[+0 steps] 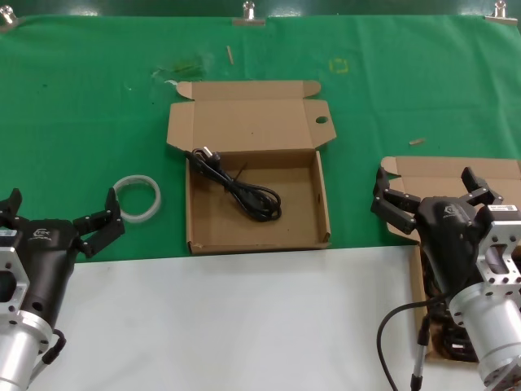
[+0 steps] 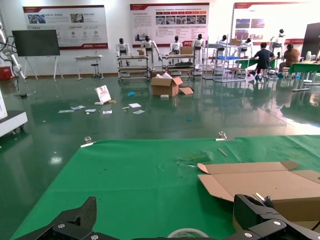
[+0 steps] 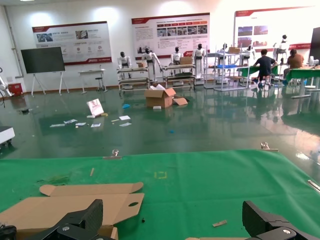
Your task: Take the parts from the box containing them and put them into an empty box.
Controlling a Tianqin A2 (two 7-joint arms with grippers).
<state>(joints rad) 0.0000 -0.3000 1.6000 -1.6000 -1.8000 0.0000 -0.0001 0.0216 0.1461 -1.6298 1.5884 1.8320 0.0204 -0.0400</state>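
The right end effector [image 1: 431, 195] has its fingers spread wide and holds nothing; it hovers over the near-right box [image 1: 456, 175], whose lid shows behind it, with dark cords [image 1: 452, 338] partly visible under the arm. The left end effector [image 1: 61, 224] is also spread apart and empty, low at the table's near-left, just beside a white ring [image 1: 137, 198].

In the middle box [image 1: 256, 191], one black cord [image 1: 240, 187] lies loosely coiled toward the back left, its plug near the back-left corner. The lid is folded back flat on the green cloth [image 1: 81, 98], and its right flap has a round hole.

Bare green cloth lies between the two boxes and behind them; white table [image 1: 244, 326] is open along the near edge. The box walls stand low around the cord.
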